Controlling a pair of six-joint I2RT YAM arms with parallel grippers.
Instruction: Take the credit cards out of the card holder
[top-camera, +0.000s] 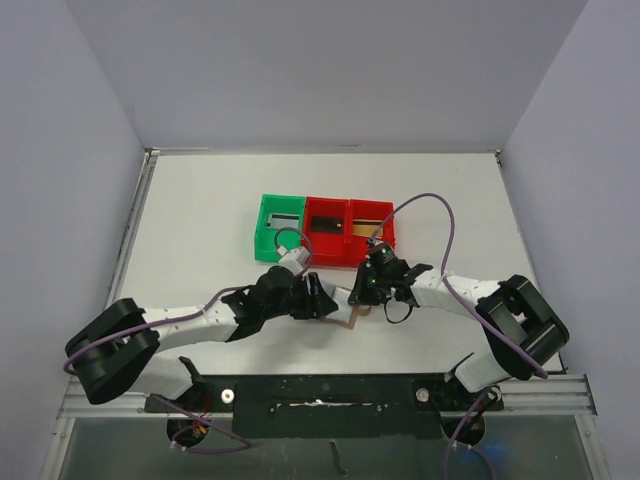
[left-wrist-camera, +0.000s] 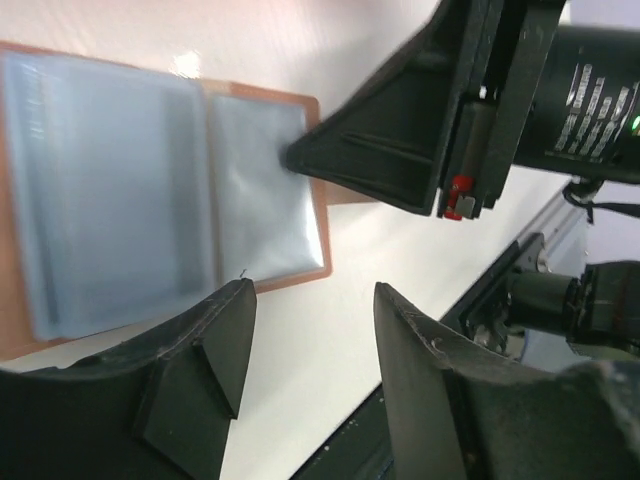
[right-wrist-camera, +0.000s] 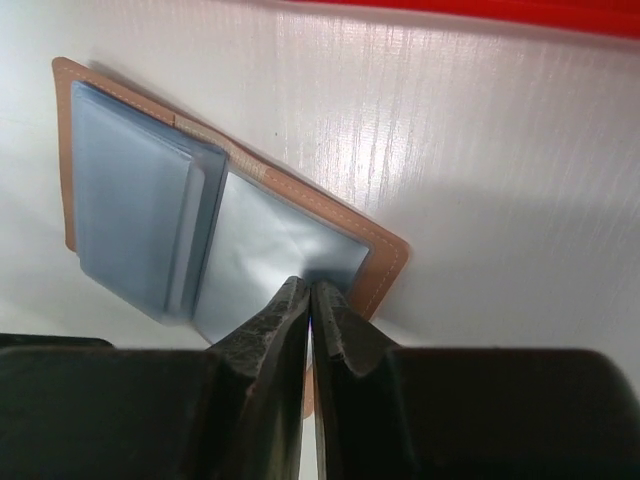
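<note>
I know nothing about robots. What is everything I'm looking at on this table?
flat leather-like bifold card holder: one, brown with pale blue-grey pockets, lying open between the pincers
green plastic bin: one, green, behind the card holder
red plastic compartments: two, red, right of the green bin; dark contents unclear
table: one, white, under everything
left pincer: one, black, open, by the holder's edge
right pincer: one, black, shut, tips at a pale pocket

Bright even light; glare streaks the white table (right-wrist-camera: 470, 150), and the near fingers (left-wrist-camera: 190, 385) are blurred
</note>
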